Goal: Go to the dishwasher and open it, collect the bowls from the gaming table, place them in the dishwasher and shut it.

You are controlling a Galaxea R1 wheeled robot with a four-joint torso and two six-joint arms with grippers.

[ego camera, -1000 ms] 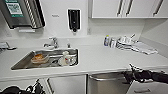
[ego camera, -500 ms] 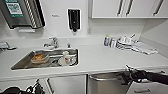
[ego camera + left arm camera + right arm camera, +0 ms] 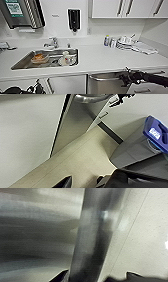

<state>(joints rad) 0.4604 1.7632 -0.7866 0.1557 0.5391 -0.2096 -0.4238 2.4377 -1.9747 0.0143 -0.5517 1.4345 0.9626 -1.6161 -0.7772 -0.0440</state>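
Now the dishwasher [image 3: 105,82] sits under the worktop [image 3: 100,60], its bar handle [image 3: 110,74] running sideways; right gripper [image 3: 126,76], moved in since earlier, reaches it, grip uncertain.

White counter [image 3: 105,58], steel sink [image 3: 22,62], wall cabinets [image 3: 107,8].
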